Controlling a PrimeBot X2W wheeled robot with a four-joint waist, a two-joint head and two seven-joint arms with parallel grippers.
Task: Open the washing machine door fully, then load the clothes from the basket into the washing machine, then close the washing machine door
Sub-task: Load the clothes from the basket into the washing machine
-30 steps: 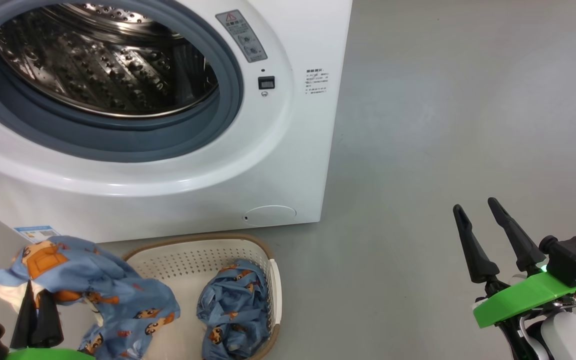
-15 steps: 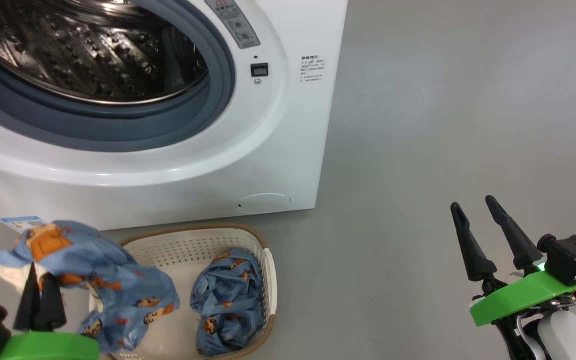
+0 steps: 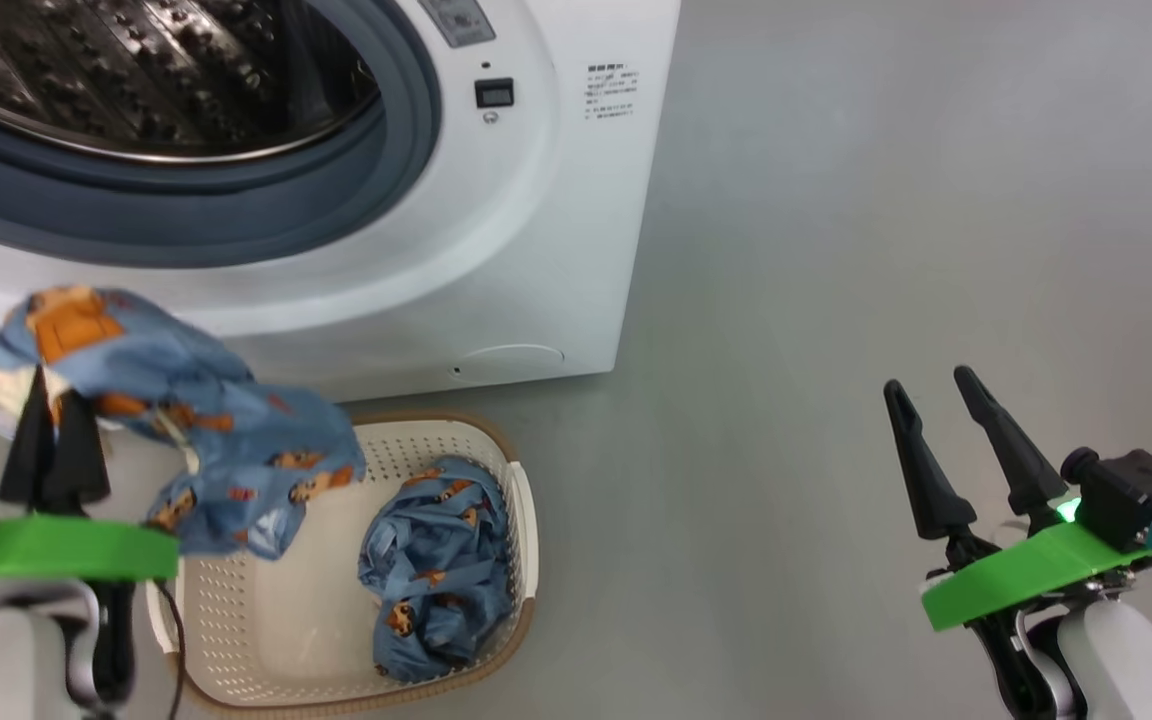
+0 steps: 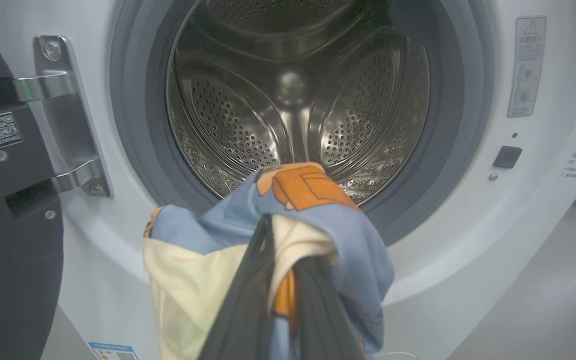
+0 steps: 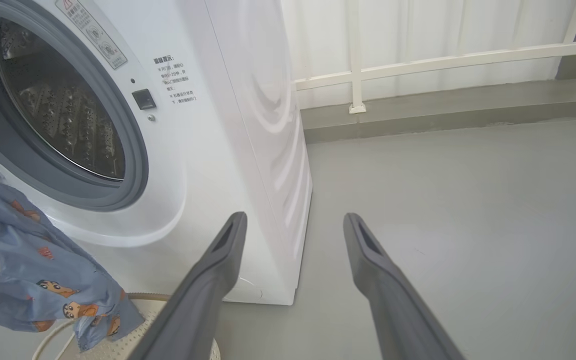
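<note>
holding clothes [image 3: 226, 420] up in front of the open washing machine [image 3: 536, 250]

at the lower left of the head view the left gripper [image 3: 54, 400] has its two dark fingers pressed together on a fold of the light blue, bear-printed fabric. the cloth drapes away from them to the right and hangs above the upper left part of the basket [image 3: 526, 520]. in the left wrist view the same fabric bunches over the fingers at bottom centre, with a cream inner side and an orange patch on top, in front of the lower edge of the round opening. at the lower right of the head view the right gripper [image 3: 926, 385] holds nothing, its fingers spread apart over bare grey floor [image 3: 886, 200], well apart from the basket. the basket sits on the floor at bottom centre-left, just in front of the machine, and another bundle [image 3: 436, 560] of the same print lies against its right end. behind it the machine fills the upper left, with a round flap [image 3: 511, 358] low on its front. the door [image 4: 13, 250] is swung open, a dark slab at the left edge of the left wrist view on a metal hinge [image 4: 63, 115]. past the grey seal [image 4: 138, 150] lies the steel drum [image 4: 293, 100]. farthest, at the top of the right wrist view, a white railing [image 5: 418, 60] runs along a pale wall.
</note>
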